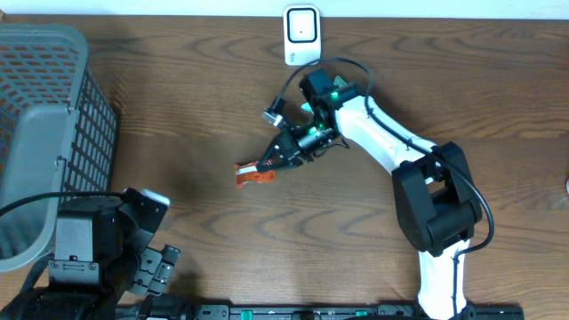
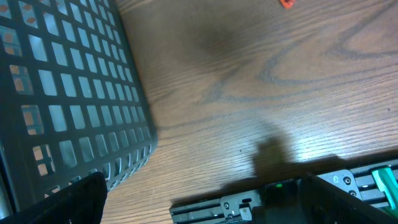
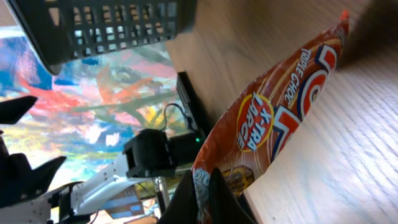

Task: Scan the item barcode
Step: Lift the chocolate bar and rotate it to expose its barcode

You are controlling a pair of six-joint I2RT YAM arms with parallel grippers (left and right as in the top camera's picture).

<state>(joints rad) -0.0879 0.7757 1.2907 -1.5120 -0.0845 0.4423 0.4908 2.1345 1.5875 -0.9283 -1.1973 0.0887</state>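
Three views, one moment. Overhead: wood-grain bench (image 1: 178,116); grey mesh basket (image 1: 44,116) at the left edge; white scanner (image 1: 301,34) at the far edge, centre; right arm (image 1: 391,147) reaching in from the near right side toward the centre; right claw (image 1: 274,164) closed tight on one end of an orange snack packet (image 1: 252,175), free end pointing left, well short of the scanner and well apart from the basket; contact between packet and bench not discernible; left arm (image 1: 84,253) folded at the near left corner, beside the basket. Left wrist: left claw (image 2: 199,202) spread wide, nothing between its dark fingers (image 2: 65,199), one at each lower corner; basket wall filling the left side; bare bench ahead; black rail (image 2: 236,202) along the lower edge; scrap of orange at the top edge. Right wrist: packet seen lengthwise, pinched at its near end between the closed fingertips (image 3: 180,208); lettering "TRIPLE CHOC" and "X-TRA LARGE" legible; far tip toward the upper right; bench surface just beside it on the right; basket at the top left.
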